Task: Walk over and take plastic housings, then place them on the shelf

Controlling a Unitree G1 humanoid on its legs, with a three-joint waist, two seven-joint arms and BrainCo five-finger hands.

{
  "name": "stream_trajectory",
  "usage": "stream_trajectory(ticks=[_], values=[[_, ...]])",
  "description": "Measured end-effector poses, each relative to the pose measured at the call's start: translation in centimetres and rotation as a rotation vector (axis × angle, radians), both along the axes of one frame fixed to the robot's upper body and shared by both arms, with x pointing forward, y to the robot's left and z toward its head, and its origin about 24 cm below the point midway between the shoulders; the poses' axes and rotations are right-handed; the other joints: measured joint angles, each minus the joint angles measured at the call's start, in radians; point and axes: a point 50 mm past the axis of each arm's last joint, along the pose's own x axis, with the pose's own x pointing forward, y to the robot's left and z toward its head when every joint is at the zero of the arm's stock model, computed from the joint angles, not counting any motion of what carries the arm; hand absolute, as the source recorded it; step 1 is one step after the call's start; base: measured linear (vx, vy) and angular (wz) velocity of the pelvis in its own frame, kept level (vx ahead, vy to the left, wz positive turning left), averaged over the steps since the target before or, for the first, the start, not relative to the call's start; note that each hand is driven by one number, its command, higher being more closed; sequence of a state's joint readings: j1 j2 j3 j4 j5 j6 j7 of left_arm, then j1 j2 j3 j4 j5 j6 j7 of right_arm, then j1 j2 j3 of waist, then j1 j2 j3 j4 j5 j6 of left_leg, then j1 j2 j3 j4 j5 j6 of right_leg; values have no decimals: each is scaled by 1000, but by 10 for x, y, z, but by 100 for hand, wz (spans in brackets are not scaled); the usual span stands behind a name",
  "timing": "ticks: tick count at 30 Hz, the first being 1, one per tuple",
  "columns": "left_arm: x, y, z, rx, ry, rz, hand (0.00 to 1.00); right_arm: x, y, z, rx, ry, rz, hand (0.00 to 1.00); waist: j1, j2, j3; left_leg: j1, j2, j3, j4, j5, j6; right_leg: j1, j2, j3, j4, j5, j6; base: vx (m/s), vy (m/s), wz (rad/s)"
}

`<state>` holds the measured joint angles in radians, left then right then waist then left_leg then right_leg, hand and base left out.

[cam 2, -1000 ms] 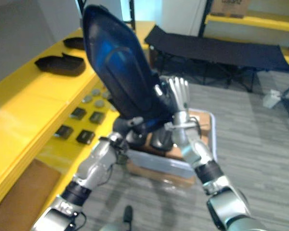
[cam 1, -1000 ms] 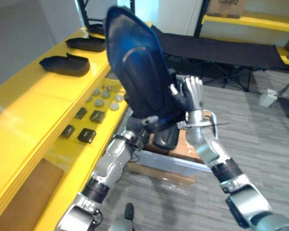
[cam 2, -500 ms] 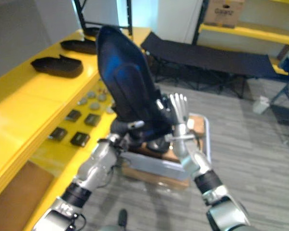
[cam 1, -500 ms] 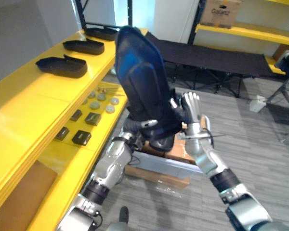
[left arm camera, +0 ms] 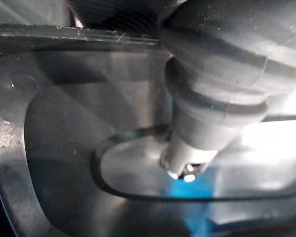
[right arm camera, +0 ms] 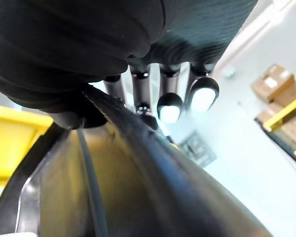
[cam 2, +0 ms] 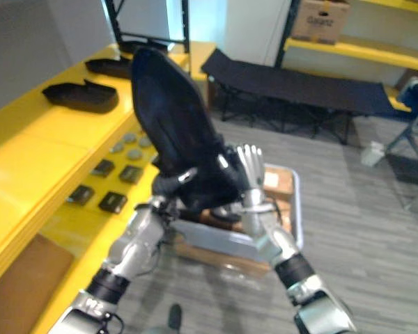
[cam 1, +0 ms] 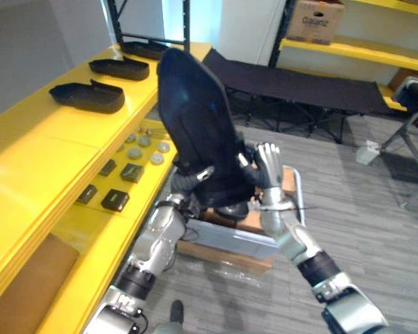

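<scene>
A large dark plastic housing (cam 1: 195, 125) stands upright and a little tilted in front of me, held between both hands above the floor. My left hand (cam 1: 198, 174) grips its lower end from below, with a digit laid across the front face; in the left wrist view a digit (left arm camera: 212, 113) presses on the housing's glossy surface (left arm camera: 64, 148). My right hand (cam 1: 268, 167) is on the right edge, fingers pointing up. In the right wrist view the housing's rim (right arm camera: 153, 158) runs between the thumb and the fingers (right arm camera: 170, 106).
The yellow shelf (cam 1: 49, 160) runs along the left, with three dark housings (cam 1: 87, 95) on top. Small dark blocks (cam 1: 115, 200) and round discs (cam 1: 145, 142) lie on its lower ledge. A grey crate (cam 1: 244, 240) sits on a cardboard box below. A black cot (cam 1: 299, 83) stands behind.
My left hand's fingers have curled in on the housing's lower end. The housing sits slightly lower and more to the left; the view has also shifted as I move.
</scene>
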<state>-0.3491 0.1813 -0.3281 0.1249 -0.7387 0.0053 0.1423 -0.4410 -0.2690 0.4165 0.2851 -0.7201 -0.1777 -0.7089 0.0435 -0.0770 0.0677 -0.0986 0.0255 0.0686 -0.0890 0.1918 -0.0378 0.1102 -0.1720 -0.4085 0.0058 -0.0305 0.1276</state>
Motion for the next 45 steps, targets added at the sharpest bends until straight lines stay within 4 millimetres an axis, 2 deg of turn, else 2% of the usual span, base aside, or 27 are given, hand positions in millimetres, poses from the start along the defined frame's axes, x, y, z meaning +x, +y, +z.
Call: stream_trajectory(ticks=[4, 5, 12, 16, 19, 22, 24, 27, 29, 32, 34, 36, 37, 39, 42, 45], values=[[0, -1, 0, 3, 1, -6, 100, -1, 0, -2, 6, -3, -2, 100, -2, 0, 0, 0, 1, 3, 0, 0, 0, -1, 0, 2, -2, 1, -1, 0, 0, 0], [-1, -1, -1, 4, 2, -8, 100, -1, 0, -2, 4, -3, -3, 0, -3, 0, 0, -1, 1, 4, 0, 0, 0, -2, 0, 3, -4, 1, -2, 0, 0, 0], [-1, -2, -1, 17, -9, -25, 100, -8, -1, -7, 16, 12, 47, 0, -2, 0, 0, -6, 0, 5, 1, 0, 0, -2, 0, 3, -15, 7, -2, 0, 0, 0], [-3, -2, 7, 176, -131, 22, 100, -11, -5, -14, 90, 78, 84, 0, -1, 1, 0, -6, -1, 5, 1, 0, 0, -1, 0, 2, -16, 9, -1, 0, 0, 0], [-6, -2, 24, 289, -259, 93, 100, -13, -8, -11, 213, 118, 135, 0, -2, 9, -5, -4, -5, 5, 1, 1, 0, -5, 3, -1, -4, 9, -2, 0, 0, 0], [-15, 5, 45, 350, -402, 193, 100, -15, -9, 9, 333, 95, 213, 0, -3, 24, -14, 6, -6, 11, 1, 1, 0, -4, -1, 2, 7, 6, -7, -5, 5, -6], [-22, 14, 65, 382, -536, 291, 100, -20, -8, 32, 430, 41, 304, 0, -4, 37, -22, 13, -4, 15, 0, 0, 0, -4, 0, 2, 20, -4, -20, -32, 7, -4], [-25, 28, 79, 394, -613, 443, 100, -27, -12, 53, 537, -5, 414, 0, -4, 56, -33, 17, -1, 21, -1, 0, -1, -4, 0, 3, 24, -8, -20, -63, 6, -3], [-25, 54, 82, 454, -620, 619, 100, -38, -28, 77, 630, -104, 476, 0, -9, 69, -36, 24, 0, 24, -1, -3, -5, -4, -1, 8, 27, -14, -17, -69, 16, -3], [-31, 79, 77, 499, -588, 772, 100, -45, -61, 93, 732, -185, 464, 0, -17, 71, -38, 25, 1, 27, -1, -5, -3, -4, -2, 12, 27, -16, -14, -50, 16, -2], [-36, 91, 71, 519, -558, 828, 100, -48, -82, 91, 797, -183, 441, 0, -23, 71, -38, 23, 1, 30, -1, -7, -1, -4, -3, 15, 20, -16, -14, -7, 7, -3], [-43, 101, 68, 568, -546, 888, 100, -53, -103, 76, 868, -118, 392, 0, -30, 71, -38, 21, 2, 42, -1, -8, 1, -7, -5, 25, 12, -16, -14, 5, 13, -11], [-44, 102, 68, 577, -549, 897, 100, -54, -108, 70, 883, -96, 372, 0, -31, 71, -38, 21, 1, 46, -1, -8, 1, -7, -6, 26, 9, -16, -14, 28, 12, -14], [-51, 105, 68, 590, -561, 913, 100, -62, -125, 47, 964, -7, 310, 0, -41, 71, -38, 16, -2, 53, -1, -10, 4, -10, -10, 27, 0, -13, -15, 40, 10, -7], [-64, 113, 65, 596, -556, 944, 100, -72, -137, 20, 1053, 73, 220, 0, -60, 70, -38, 7, -2, 63, -1, -11, 5, -26, -13, 33, 0, 0, -17, 49, -1, -9], [-75, 114, 54, 587, -507, 946, 100, -82, -145, -21, 1145, 205, 91, 0, -62, 72, -38, 9, 2, 84, -1, -11, 5, -37, -13, 54, 1, 4, -11, 69, -26, -22]])
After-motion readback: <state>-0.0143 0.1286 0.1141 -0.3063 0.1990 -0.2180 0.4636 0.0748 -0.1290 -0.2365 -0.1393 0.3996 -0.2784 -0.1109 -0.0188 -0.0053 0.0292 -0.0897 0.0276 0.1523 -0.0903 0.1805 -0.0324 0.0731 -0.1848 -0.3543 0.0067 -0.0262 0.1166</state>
